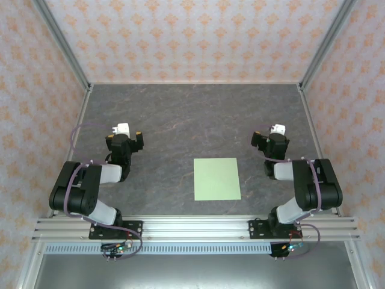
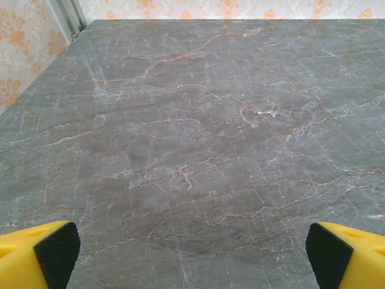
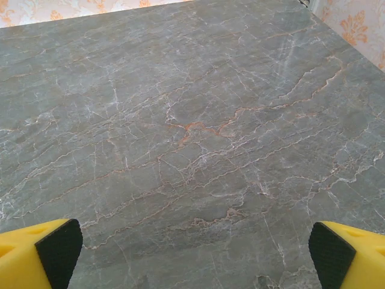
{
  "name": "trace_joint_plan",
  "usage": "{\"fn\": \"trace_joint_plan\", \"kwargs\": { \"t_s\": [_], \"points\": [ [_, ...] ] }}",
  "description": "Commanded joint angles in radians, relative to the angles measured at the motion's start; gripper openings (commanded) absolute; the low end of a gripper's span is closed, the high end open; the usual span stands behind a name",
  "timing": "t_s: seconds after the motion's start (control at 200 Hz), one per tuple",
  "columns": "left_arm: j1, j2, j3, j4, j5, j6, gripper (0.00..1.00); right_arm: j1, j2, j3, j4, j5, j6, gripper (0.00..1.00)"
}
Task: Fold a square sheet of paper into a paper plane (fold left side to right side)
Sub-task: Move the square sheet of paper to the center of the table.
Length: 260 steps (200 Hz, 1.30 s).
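overhead: square sheet of paper (image 1: 217, 179) lies flat; wrist views: marbled table (image 2: 192, 120).

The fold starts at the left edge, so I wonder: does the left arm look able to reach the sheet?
Probably yes: the left hand is open, and only bare table lies between it and the flat square sheet of paper.
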Motion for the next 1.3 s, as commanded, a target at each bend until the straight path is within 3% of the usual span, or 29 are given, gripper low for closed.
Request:
{"fn": "trace_joint_plan", "kwargs": {
  "t_s": [0.0,0.766,0.846,0.901,1.026,1.111,1.296],
  "points": [
    [0.003,-0.008,0.028,-0.011,0.007,0.007,1.00,-0.003,-0.010,0.020,0.012,-0.002,0.007,1.00],
    [0.003,-0.012,0.028,-0.011,-0.003,0.004,1.00,-0.004,-0.007,0.024,0.005,0.000,0.008,1.00],
    [0.003,-0.081,0.051,-0.105,-0.028,-0.008,1.00,-0.005,-0.012,0.018,0.015,0.009,0.012,1.00],
    [0.003,-0.177,0.092,-0.263,-0.033,-0.028,1.00,-0.005,-0.053,0.031,-0.035,0.019,0.017,1.00],
    [-0.002,-0.368,0.161,-0.520,0.090,-0.151,0.99,-0.004,-0.228,0.091,-0.287,0.037,0.051,1.00],
    [-0.082,-0.443,0.194,-0.626,0.151,-0.245,0.99,-0.005,-0.369,0.109,-0.458,0.031,0.141,1.00],
    [-0.472,-0.419,0.321,-0.838,0.115,-0.230,0.99,0.011,-0.665,0.110,-0.833,-0.044,0.378,1.00]
  ]
}}
